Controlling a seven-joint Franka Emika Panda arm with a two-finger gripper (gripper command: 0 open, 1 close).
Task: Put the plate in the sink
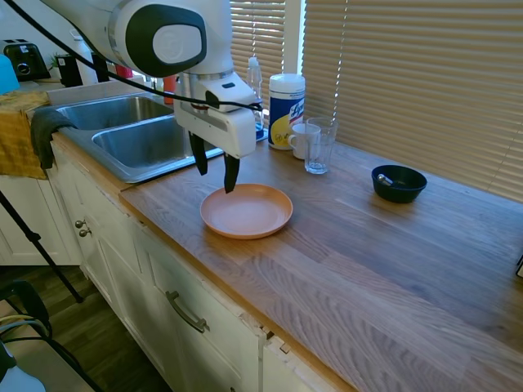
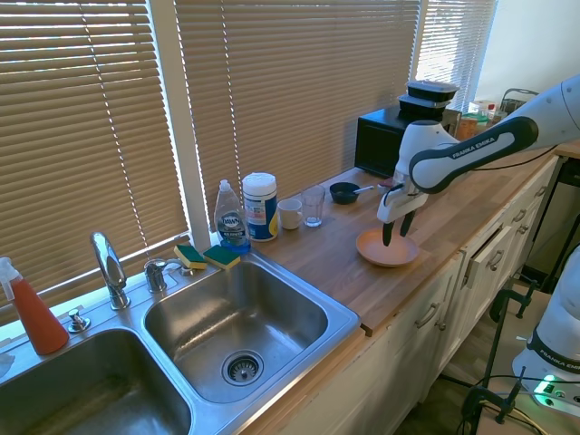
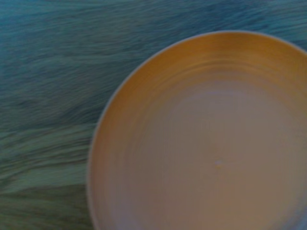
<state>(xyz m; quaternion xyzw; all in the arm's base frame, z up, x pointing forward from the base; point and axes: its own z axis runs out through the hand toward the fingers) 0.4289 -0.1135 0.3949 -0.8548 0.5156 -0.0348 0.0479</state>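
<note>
Place: we see a home kitchen.
Evidence: double steel sink (image 2: 272, 313), wooden countertop (image 1: 392, 253), dish soap bottle (image 2: 230, 217), microwave (image 2: 385, 140), white cabinets (image 1: 163, 302).

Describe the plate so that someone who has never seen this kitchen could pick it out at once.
Start at the stainless double sink and follow the wooden countertop away from it; the plate lies flat near the front edge, just past the basins. The open gripper hangs over its sink-side rim. It is the only peach-orange, wide, shallow, empty dish; the dark blue bowl and clear glass stand nearer the blinds.
</note>
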